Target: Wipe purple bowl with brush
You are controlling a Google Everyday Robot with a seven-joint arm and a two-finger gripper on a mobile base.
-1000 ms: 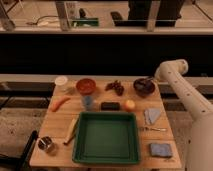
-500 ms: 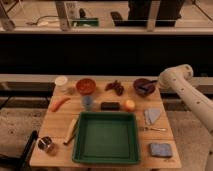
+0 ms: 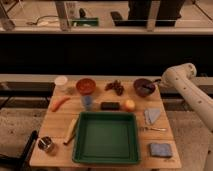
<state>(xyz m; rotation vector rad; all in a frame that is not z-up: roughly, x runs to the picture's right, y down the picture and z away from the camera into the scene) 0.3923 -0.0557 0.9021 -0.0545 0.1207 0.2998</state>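
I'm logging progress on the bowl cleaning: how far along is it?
Looks done: the approach, since the hand is at the right rim of the purple bowl. In hand: probably the wiping itself. A greyish streak inside the bowl looks like the brush, though contact is unclear. Left: finishing the wipe and lifting the brush out.

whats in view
purple bowl: 1, purple, back right
brush: 1, dark, in purple bowl
red bowl: 1, red, back left
cup: 1, white, back corner
bunch: 1, dark, back
carrot: 1, orange, left
tumbler: 1, blue, centre
block: 1, black, centre
fruit: 1, orange, centre
tray: 1, green, front
wooden tool: 1, pale, tray's left
metal cup: 1, silver, front left
cloth: 1, grey-blue, right
sponge: 1, blue, front right
arm: 1, white, right
gripper: 1, white, at purple bowl
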